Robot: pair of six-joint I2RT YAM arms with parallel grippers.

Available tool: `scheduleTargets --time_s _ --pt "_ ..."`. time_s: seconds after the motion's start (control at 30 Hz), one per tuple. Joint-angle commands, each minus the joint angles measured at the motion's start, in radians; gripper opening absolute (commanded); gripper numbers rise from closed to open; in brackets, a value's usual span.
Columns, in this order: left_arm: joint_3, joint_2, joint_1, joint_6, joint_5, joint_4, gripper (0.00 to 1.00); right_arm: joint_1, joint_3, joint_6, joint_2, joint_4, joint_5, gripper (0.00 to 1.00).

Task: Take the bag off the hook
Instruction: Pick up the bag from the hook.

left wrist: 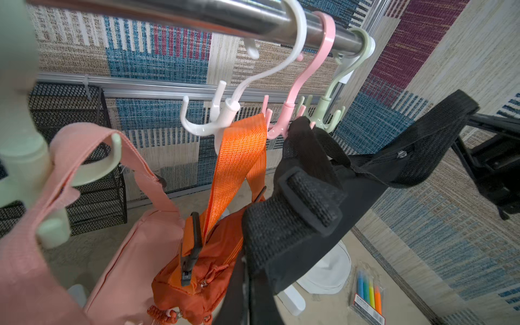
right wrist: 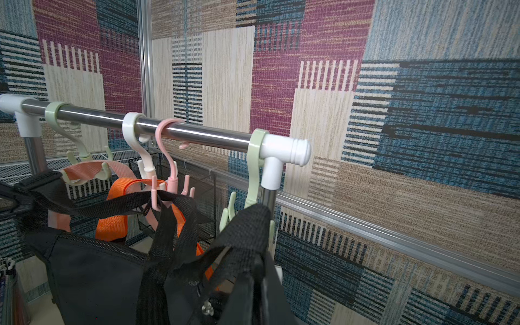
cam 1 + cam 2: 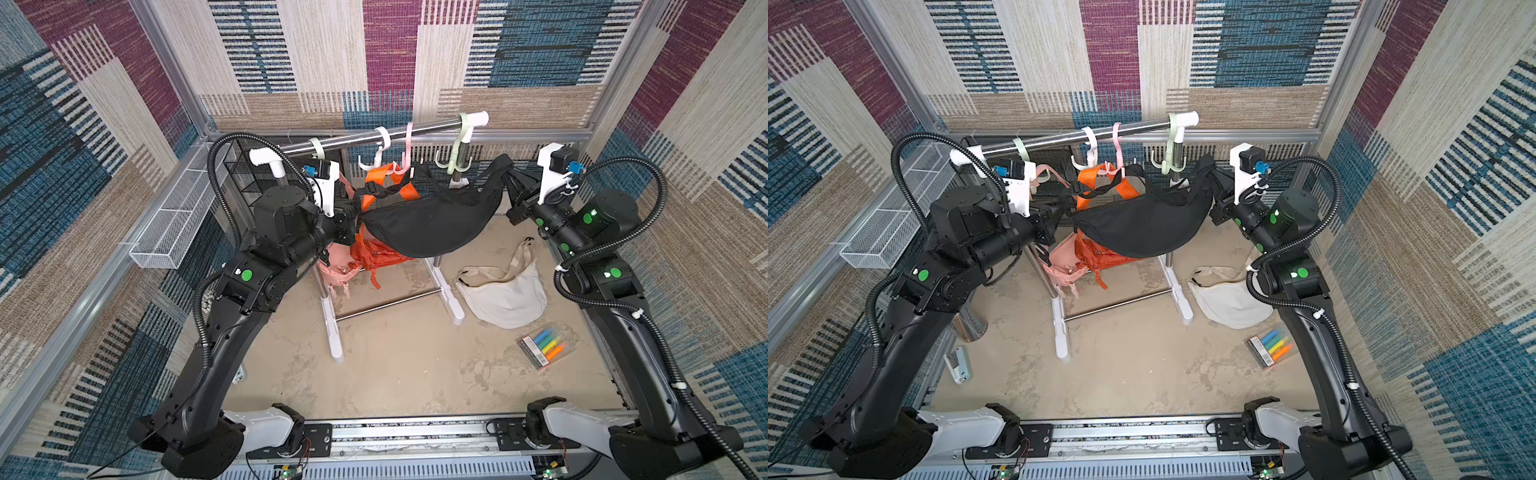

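A black sling bag (image 3: pixel 432 220) (image 3: pixel 1142 220) hangs stretched between my two grippers in front of the rack. Its black strap (image 2: pixel 157 198) still loops over the prongs of the pink hook (image 2: pixel 171 180) (image 3: pixel 405 164) (image 1: pixel 287 121) on the steel rail (image 3: pixel 415 131). My left gripper (image 3: pixel 355 216) (image 3: pixel 1065 214) (image 1: pixel 250 295) is shut on the bag's left end (image 1: pixel 292 225). My right gripper (image 3: pixel 509 183) (image 3: pixel 1214 187) (image 2: pixel 253 281) is shut on the webbing at the bag's right end, close to the pale green hook (image 2: pixel 253 174). The fingertips are hidden by black fabric.
An orange bag (image 3: pixel 376 249) hangs from the white hook (image 3: pixel 380 149), and a pink bag (image 3: pixel 336 270) from a green hook at the rail's left end. On the table lie a cream bag (image 3: pixel 503 291) and a marker pack (image 3: pixel 546 347). Wire baskets (image 3: pixel 170 224) line the left wall.
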Motion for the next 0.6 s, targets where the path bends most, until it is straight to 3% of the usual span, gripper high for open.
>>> scheduleTargets --time_s 0.0,0.33,0.57 --pt "0.077 0.048 0.0 -0.003 -0.013 -0.005 0.0 -0.001 0.062 0.026 0.035 0.014 0.039 0.01" --pt "0.341 0.176 0.0 0.007 -0.003 -0.079 0.0 -0.001 0.319 0.039 0.146 -0.055 0.113 0.0" --pt "0.363 0.173 0.0 0.001 0.021 -0.087 0.0 0.0 0.309 0.048 0.107 -0.046 0.113 0.0"
